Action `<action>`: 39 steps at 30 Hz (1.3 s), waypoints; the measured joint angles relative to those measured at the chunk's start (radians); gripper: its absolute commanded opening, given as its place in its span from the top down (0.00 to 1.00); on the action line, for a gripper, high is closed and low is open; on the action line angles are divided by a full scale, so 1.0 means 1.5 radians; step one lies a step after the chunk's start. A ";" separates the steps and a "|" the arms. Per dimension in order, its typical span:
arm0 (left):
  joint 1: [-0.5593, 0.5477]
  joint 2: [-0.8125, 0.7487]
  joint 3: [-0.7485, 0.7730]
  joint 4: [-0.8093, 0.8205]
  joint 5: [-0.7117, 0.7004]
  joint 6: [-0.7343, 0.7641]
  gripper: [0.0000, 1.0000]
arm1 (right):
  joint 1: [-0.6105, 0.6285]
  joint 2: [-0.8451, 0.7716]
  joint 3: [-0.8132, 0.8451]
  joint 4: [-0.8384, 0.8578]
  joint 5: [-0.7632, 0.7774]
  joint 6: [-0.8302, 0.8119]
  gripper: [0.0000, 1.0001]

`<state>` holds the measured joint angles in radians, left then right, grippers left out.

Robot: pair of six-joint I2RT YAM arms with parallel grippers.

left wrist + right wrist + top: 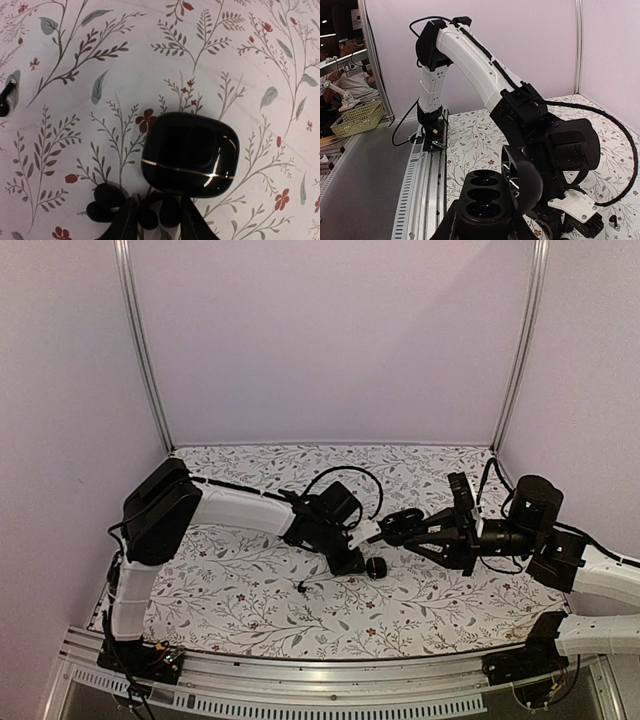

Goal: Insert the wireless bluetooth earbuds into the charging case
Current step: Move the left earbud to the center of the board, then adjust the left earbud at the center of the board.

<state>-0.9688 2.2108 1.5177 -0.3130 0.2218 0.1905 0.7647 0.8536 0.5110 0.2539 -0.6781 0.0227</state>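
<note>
Right tool (410,528) clamped on the open charging case (482,200), lid up, wells look empty, held above the surface (250,610). Left tool (155,220) low over the surface, a closed black case (190,155) just ahead of it. That tool is slightly apart. One earbud (5,97) lies on the surface, well left of that case.

The open case (482,200), black, its wells empty and lid hinged up, is held off the table right of centre. The closed case (190,152), glossy black with a gold seam, lies flat mid-table. A tiny black earbud (302,587) lies to its left, slightly nearer.
</note>
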 measured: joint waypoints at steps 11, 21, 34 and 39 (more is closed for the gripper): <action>0.002 -0.113 -0.159 0.024 -0.105 -0.093 0.82 | 0.000 -0.006 0.000 0.000 0.003 0.001 0.89; 0.034 -0.211 -0.282 0.029 -0.185 -0.349 0.68 | 0.000 -0.005 0.000 0.000 0.004 0.002 0.89; 0.028 -0.224 -0.213 0.007 -0.165 -0.424 0.31 | 0.000 -0.006 0.000 0.000 0.004 0.003 0.89; 0.039 -0.311 -0.229 -0.005 -0.149 -0.287 0.29 | 0.000 -0.006 0.000 0.000 0.003 0.003 0.89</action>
<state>-0.9104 1.7439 1.1744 -0.3210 -0.0021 -0.2398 0.7647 0.8452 0.5110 0.2539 -0.6731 0.0269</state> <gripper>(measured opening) 0.708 0.235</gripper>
